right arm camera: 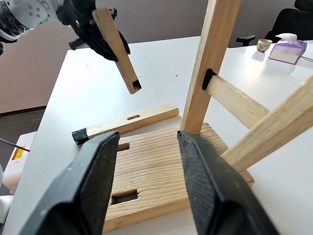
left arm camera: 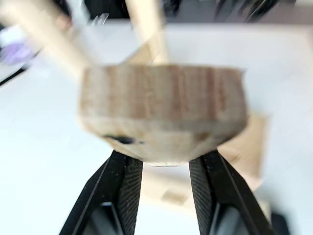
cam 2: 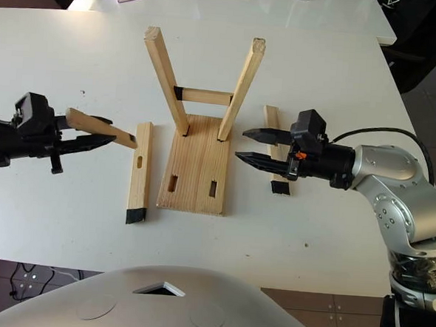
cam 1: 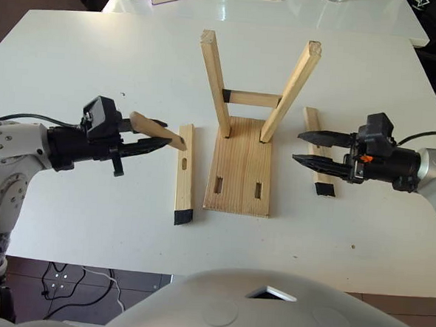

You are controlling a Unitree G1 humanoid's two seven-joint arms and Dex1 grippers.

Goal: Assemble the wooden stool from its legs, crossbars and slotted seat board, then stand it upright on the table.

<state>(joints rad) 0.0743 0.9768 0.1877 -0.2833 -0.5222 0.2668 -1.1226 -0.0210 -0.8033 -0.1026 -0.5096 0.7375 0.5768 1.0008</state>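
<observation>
While aloft, left hand (cam 1: pixel 161 135) snug on crossbar (cam 1: pixel 152 126).

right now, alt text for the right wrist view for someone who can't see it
The right gripper, black fingers open, frames the slotted seat board, which has two legs slotted in, joined by a crossbar, and two slots empty. Beyond it a loose leg lies on the white table, and the left gripper holds a short wooden piece in the air.
</observation>
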